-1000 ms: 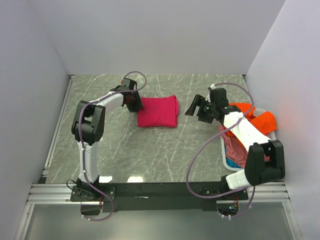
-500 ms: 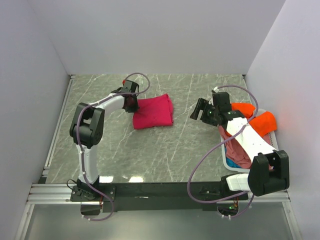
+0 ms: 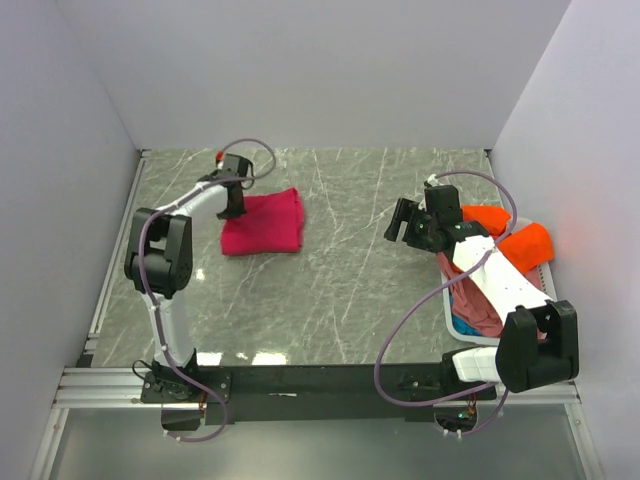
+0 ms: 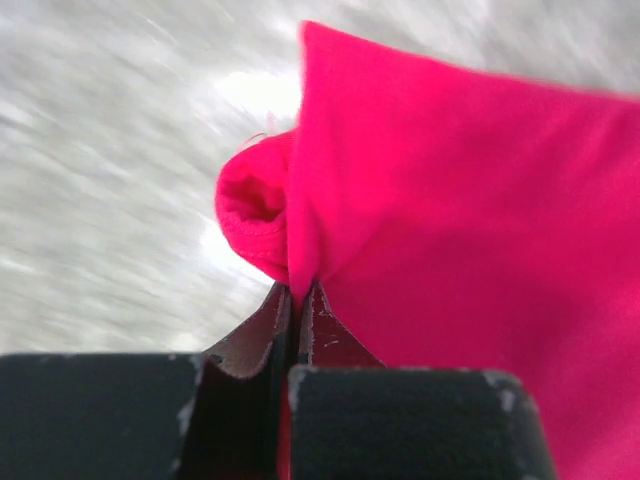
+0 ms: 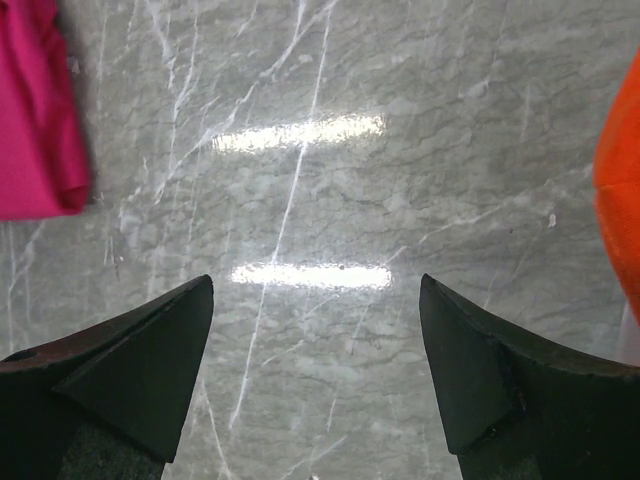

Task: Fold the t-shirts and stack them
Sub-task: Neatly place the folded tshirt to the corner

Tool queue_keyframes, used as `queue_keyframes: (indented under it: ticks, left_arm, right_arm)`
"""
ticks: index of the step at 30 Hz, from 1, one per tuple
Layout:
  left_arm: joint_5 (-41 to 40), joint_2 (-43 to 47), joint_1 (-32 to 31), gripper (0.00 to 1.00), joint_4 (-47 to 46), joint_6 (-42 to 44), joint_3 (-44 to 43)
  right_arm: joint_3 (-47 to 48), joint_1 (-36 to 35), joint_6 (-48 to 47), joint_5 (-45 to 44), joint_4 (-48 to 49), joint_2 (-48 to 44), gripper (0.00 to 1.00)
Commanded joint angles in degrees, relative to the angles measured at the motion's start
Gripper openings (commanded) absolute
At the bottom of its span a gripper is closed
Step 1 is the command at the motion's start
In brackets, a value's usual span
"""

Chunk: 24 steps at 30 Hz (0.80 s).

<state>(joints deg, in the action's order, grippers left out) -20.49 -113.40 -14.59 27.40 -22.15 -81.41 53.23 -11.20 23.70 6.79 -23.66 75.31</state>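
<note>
Left hand [image 4: 296,300] pinching one magenta t-shirt [image 3: 265,222], right hand [image 5: 315,290] wide, empty, one orange t-shirt [image 3: 530,245] in one basket [image 3: 446,308].

Folded t-shirt [image 3: 262,222] far left on table [image 3: 340,300], basket [image 3: 447,305] holding t-shirts [image 3: 520,245] at right edge, right claw [image 5: 316,282] between.

Open tabletop [image 3: 350,280] between folded shirt [image 3: 262,222] and basket [image 3: 449,318].

Crimson t-shirt [image 3: 265,222] — farther left, with left tool [image 3: 232,208]
</note>
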Motion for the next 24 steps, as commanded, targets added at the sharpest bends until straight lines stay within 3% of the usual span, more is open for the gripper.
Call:
queue_keyframes:
  ticks: [1, 15, 24]
  left_arm:
    - [-6.40, -1.64, 4.29, 0.00, -0.77, 6.32, -7.43]
    - [-9.21, -21.06, 14.41, 0.00, 4.94, 18.98, -37.31]
    - [-15.19, -27.30, 18.71, 0.00, 5.91, 23.03, -44.89]
  right_arm:
    - [-0.15, 0.22, -1.64, -2.65, 0.11, -2.71, 0.90]
    - [0.20, 0.30, -2.17, -8.72, -1.30, -3.50, 0.90]
    - [0.12, 0.48, -1.82, -11.44, -1.21, -3.68, 0.90]
